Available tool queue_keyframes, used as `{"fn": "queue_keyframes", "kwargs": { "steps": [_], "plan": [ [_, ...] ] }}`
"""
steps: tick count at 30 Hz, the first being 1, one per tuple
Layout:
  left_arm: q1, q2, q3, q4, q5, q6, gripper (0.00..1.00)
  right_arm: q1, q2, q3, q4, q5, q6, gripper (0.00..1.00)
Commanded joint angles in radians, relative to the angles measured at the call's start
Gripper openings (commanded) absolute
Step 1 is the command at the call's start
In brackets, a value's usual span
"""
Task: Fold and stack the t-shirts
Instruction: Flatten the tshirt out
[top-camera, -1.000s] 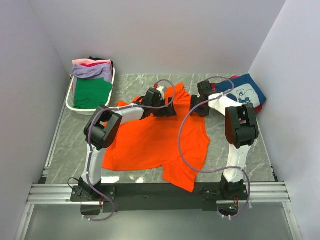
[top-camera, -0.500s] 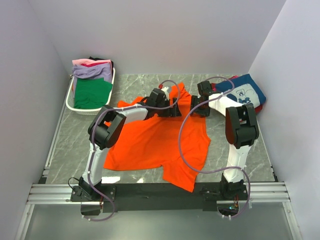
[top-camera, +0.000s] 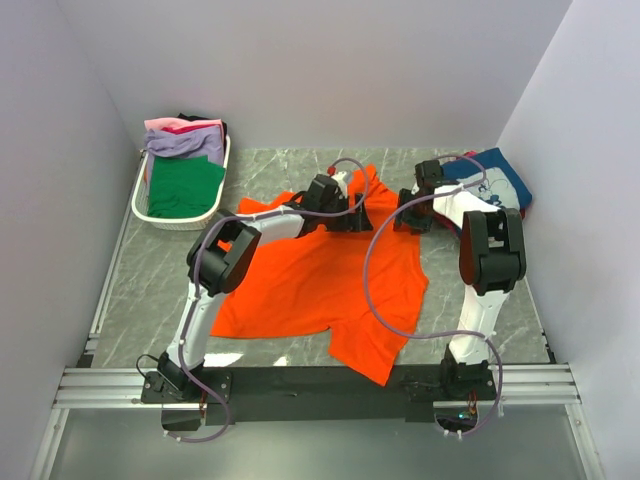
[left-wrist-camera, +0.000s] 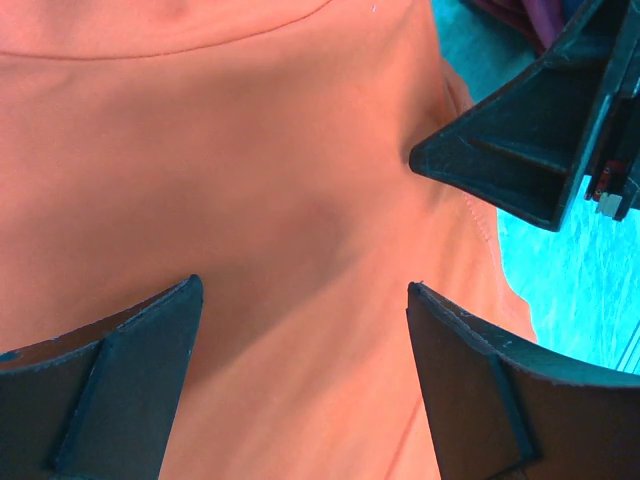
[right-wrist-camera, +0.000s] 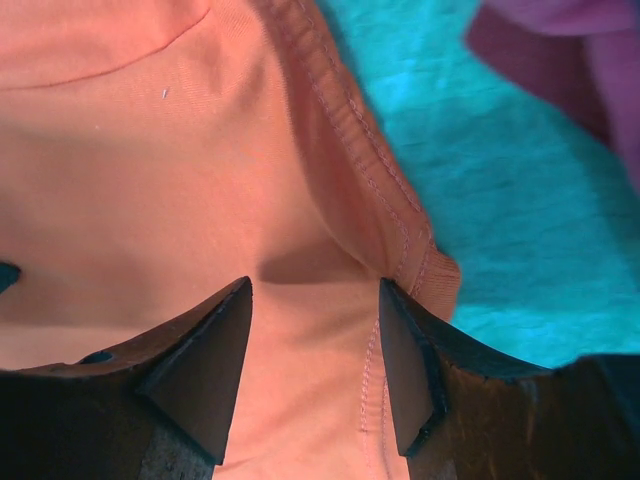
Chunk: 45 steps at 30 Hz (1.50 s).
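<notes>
The orange tee (top-camera: 310, 285) lies spread and rumpled in the middle of the table (top-camera: 150, 290); both arms reach to its far edge, close together; the left gripper (top-camera: 346, 218) hovers over flat cloth with jaws wide apart, holding nothing; the right gripper (top-camera: 409, 216) is at the stitched hem, jaws parted, a ridge of cloth between them but not pinched; a navy tee (top-camera: 500, 172) lies far right; the basket (top-camera: 138, 200) at far left holds a green tee (top-camera: 185, 185) and others.

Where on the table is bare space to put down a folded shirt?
Bare marble lies left of the orange t-shirt, between the basket and the near rail. A narrower strip runs along the back wall. Centre and far right are crowded.
</notes>
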Motion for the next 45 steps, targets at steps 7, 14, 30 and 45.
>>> {"fn": "queue_keyframes", "kwargs": {
  "steps": [7,14,30,45],
  "plan": [
    [-0.015,0.023,0.102,-0.004,0.003,0.004,0.89,-0.038,0.036,0.083,-0.041,0.006,-0.029,0.61],
    [0.048,-0.195,0.025,-0.030,-0.115,0.038,0.90,-0.037,0.006,0.080,-0.032,0.012,-0.040,0.61],
    [0.408,-0.498,-0.426,-0.008,-0.213,0.062,0.91,0.008,-0.146,-0.021,0.051,-0.052,-0.038,0.63],
    [0.419,-0.323,-0.371,-0.043,-0.302,0.093,0.91,0.089,-0.307,-0.124,0.066,-0.035,-0.035,0.63]
  ]
}}
